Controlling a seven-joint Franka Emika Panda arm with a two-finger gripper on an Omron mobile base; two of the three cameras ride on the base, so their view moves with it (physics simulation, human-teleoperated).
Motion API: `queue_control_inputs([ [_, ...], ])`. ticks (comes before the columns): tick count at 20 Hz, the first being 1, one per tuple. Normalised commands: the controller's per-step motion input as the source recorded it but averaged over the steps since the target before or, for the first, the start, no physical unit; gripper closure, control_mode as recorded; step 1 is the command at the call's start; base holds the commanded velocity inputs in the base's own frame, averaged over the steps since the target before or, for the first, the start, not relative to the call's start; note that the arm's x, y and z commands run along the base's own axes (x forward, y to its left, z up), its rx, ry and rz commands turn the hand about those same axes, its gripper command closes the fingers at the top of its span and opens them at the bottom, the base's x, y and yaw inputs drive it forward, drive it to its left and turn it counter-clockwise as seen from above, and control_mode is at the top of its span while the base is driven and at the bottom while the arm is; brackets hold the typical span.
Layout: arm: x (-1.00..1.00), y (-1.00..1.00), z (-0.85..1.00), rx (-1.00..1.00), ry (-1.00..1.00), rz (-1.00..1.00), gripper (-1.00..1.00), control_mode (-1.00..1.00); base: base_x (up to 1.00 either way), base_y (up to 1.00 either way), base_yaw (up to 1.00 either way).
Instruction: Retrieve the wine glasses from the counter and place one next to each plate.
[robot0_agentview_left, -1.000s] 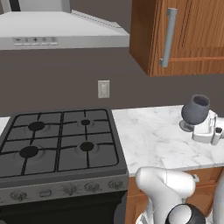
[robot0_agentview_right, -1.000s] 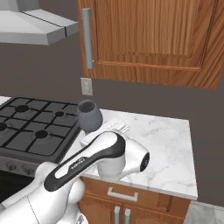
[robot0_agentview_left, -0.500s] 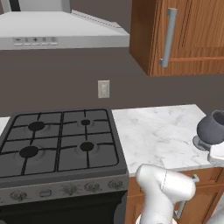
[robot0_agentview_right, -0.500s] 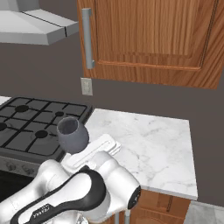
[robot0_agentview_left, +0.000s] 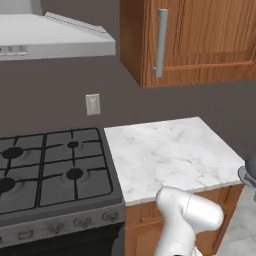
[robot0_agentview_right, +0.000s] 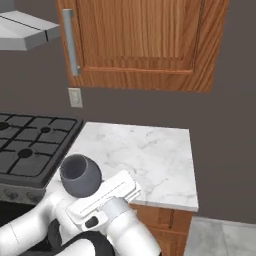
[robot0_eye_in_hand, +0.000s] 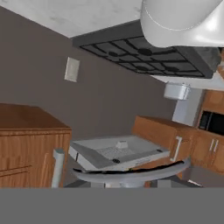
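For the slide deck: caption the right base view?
Arm carries a dark wine glass off the marble counter.

The tabletop (robot0_agentview_left: 170, 150) is smooth white marble with faint grey veins, over brown wood cabinets (robot0_agentview_right: 145, 40) with a brushed metal handle (robot0_agentview_right: 70, 42). The wine glass (robot0_agentview_right: 80, 175) looks like dark grey, opaque, matt glass. The stove (robot0_agentview_left: 45, 170) grates are matt black metal.

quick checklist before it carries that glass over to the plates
1. Glass in the hand: ok, the wine glass sits at the gripper.
2. Finger grip on the stem: cannot tell, the fingers are hidden.
3. Glass upright: ok in the right base view, open bowl facing up.
4. Clear of the counter: ok, the glass is off the marble, in front of its edge.
5. Stove clearance: ok, glass held apart from it.
6. Plates located: cannot tell.
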Motion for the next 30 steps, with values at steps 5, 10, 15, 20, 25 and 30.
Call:
queue_control_inputs([
  [5,0.00,0.00,0.00,0.00,0.00,0.00,1.00,1.00,-0.09,-0.52,-0.61],
  [10,0.00,0.00,0.00,0.00,0.00,0.00,1.00,1.00,0.00,-0.27,-0.85],
  [15,0.00,0.00,0.00,0.00,0.00,0.00,1.00,1.00,0.00,-0.09,-0.93],
  [20,0.00,0.00,0.00,0.00,0.00,0.00,1.00,1.00,0.00,0.00,-0.99],
  [25,0.00,0.00,0.00,0.00,0.00,0.00,1.00,1.00,0.00,0.00,-1.00],
  [30,0.00,0.00,0.00,0.00,0.00,0.00,1.00,1.00,0.00,0.00,-1.00],
])
